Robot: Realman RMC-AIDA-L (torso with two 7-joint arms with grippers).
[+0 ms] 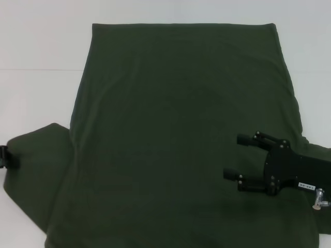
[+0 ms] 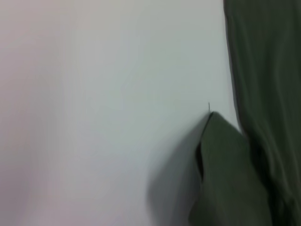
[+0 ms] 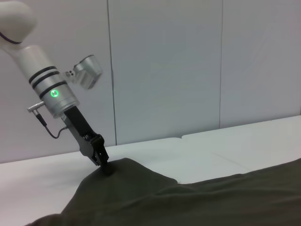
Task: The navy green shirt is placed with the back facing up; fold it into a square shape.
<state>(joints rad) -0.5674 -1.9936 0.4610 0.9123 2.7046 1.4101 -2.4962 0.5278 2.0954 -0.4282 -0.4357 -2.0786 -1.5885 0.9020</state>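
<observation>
So the navy green shirt (image 1: 176, 139) is spread flat on my white table (image 1: 36, 62), plain side up, long axis running straight away from me, far edge straight and square. Its left sleeve (image 1: 36, 165) sticks out sideways. My left gripper (image 1: 6, 156) is down at that sleeve's outer tip, arm angled steeply onto the table, and it's clamped on the sleeve, fabric bunched up a little there. My right gripper (image 1: 234, 156) hovers low over the shirt's right side, lying level, fingers (image 1: 247, 139) spread apart and pointing left, holding nothing.
</observation>
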